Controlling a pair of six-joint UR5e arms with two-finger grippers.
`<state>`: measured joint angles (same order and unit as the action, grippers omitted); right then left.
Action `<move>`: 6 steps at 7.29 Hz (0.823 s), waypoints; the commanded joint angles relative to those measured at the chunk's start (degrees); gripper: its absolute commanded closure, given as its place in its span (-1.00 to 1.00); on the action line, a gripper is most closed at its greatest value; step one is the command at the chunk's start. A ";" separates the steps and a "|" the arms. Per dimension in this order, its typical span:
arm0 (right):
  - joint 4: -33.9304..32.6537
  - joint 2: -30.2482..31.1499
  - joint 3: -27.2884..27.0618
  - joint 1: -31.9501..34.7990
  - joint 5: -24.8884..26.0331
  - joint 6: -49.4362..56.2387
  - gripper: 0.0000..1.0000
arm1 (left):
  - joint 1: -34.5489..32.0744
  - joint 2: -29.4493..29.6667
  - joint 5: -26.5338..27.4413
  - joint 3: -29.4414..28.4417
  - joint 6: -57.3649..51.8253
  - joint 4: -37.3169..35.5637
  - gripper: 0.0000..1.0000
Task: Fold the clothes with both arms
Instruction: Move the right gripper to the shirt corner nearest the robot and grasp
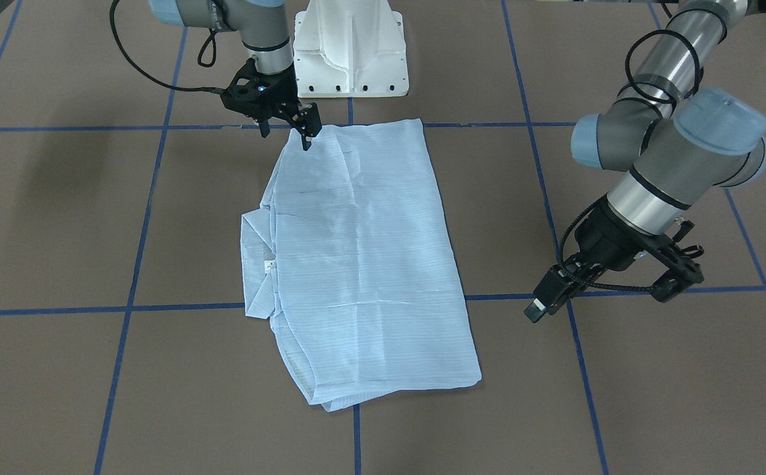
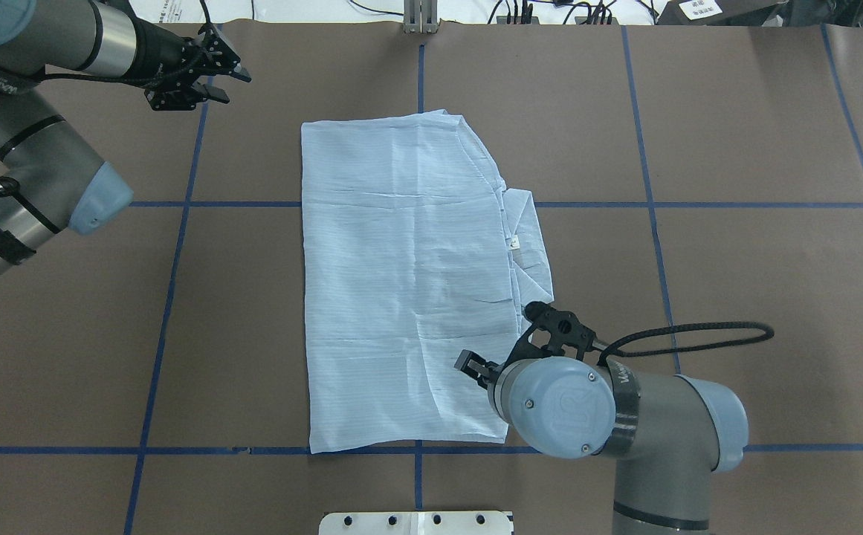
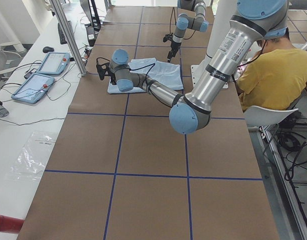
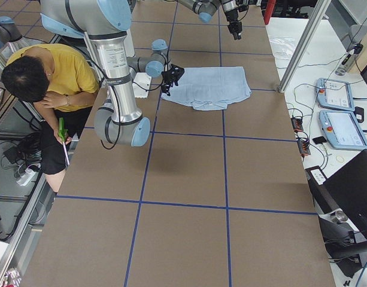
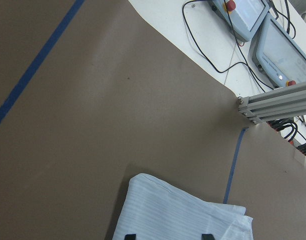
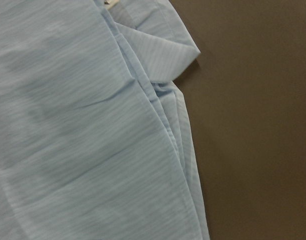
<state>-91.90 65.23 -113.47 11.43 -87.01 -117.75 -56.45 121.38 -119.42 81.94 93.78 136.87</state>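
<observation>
The left arm [image 1: 660, 178] was bent at the elbow and reached out over the worktop [image 1: 59, 231], with its wrist turned so that the left gripper [image 1: 610, 290] pointed slantwise toward the cloth. Its fingers were half open and held nothing. The right arm [image 2: 624, 423] stood close to the base with its wrist turned down. The right gripper [image 1: 287, 132] was spread and pointed at the worktop.

The shirt [image 1: 363, 264] lay flat in the middle of the worktop, folded to a rough rectangle with its collar [image 1: 257, 264] sticking out on the robot's right. The right gripper hung at the shirt's near right corner with one fingertip [image 1: 306, 140] at the hem – whether it touched the cloth I could not tell. The left gripper was well apart from the shirt, off its far left corner.

There was one shirt, two arms and two grippers – neither gripper held cloth.
</observation>
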 commanded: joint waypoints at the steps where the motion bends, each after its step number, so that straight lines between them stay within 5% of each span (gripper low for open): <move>1: 0.41 -0.71 0.62 -3.34 4.72 -22.53 -0.85 | -0.06 -0.26 0.16 0.23 0.00 -0.29 -0.07; 6: 8.75 -0.27 5.36 -3.79 4.40 -27.89 -0.82 | -0.06 -0.44 0.77 0.50 0.00 -0.29 -0.07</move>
<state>-85.21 64.87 -109.24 7.58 -82.30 -145.56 -56.52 120.96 -118.80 82.42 93.78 136.58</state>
